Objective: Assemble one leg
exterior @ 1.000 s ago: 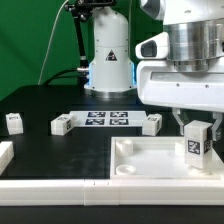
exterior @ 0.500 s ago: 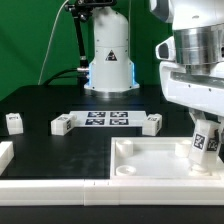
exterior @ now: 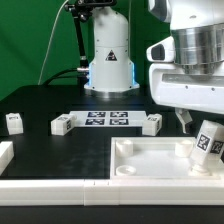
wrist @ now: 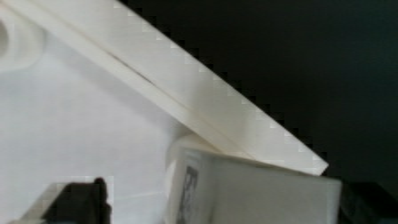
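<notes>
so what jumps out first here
A white leg leans tilted at the tray's end on the exterior view's right, directly under the big arm. Three more legs lie in a row on the black table behind, near the marker board.

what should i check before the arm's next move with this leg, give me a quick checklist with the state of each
1. Leg upright: not ok. The leg stands tilted at the tray's corner on the exterior view's right.
2. Foot of the leg seated in that corner: cannot tell. The foot is in view inside the tray, but whether it is seated is unclear.
3. Grip on the leg: none. The gripper is just above it, but open.
4. Tray flat on the table: ok.
5. Path free of loose parts: ok. The spare legs sit behind the tray, apart from it.
</notes>
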Action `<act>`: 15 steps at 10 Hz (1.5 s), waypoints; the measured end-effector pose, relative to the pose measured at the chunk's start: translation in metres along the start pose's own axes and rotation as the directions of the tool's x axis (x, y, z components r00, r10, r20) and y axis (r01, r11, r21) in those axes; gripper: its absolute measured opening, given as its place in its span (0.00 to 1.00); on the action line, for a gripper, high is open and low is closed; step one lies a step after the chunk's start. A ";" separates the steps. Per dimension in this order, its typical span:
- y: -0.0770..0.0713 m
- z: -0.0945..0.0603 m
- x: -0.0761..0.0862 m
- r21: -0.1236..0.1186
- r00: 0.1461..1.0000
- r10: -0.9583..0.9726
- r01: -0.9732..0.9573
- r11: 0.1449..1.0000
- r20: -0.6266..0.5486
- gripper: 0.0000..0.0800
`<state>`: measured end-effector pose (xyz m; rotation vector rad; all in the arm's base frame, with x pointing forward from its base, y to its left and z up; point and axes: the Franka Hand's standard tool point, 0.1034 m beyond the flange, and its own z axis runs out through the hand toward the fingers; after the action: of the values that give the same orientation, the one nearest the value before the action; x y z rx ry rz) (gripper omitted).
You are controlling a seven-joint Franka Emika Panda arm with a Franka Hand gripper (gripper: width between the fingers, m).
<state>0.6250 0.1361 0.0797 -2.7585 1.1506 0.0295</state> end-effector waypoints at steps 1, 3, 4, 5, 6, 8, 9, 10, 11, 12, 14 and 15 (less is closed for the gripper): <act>-0.001 -0.001 0.000 0.000 0.995 -0.100 0.100 0.995 0.001 0.81; -0.004 0.000 -0.006 -0.020 0.949 -0.314 0.314 0.949 0.007 0.81; -0.005 0.000 -0.009 -0.041 0.906 -0.424 0.424 0.905 0.014 0.81; -0.006 0.000 -0.010 -0.049 0.865 -0.501 0.501 0.864 0.024 0.81; -0.006 0.000 -0.009 -0.061 0.788 -0.615 0.616 0.786 0.027 0.81; -0.003 0.002 -0.006 -0.065 0.624 -0.780 0.781 0.621 0.043 0.81; 0.000 0.002 -0.002 -0.061 0.542 -0.839 0.840 0.539 0.048 0.81; 0.000 0.002 -0.002 -0.057 0.477 -0.877 0.878 0.475 0.052 0.81; 0.000 0.002 -0.001 -0.053 0.396 -0.917 0.918 0.394 0.053 0.81; 0.000 0.002 0.002 -0.050 0.404 -0.914 0.914 0.402 0.034 0.81; 0.001 0.002 0.002 -0.051 0.404 -0.914 0.914 0.402 0.034 0.53; 0.002 0.001 0.005 -0.059 0.402 -0.915 0.915 0.400 0.031 0.53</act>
<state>0.6277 0.1313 0.0777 -3.0140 -0.5591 -0.0727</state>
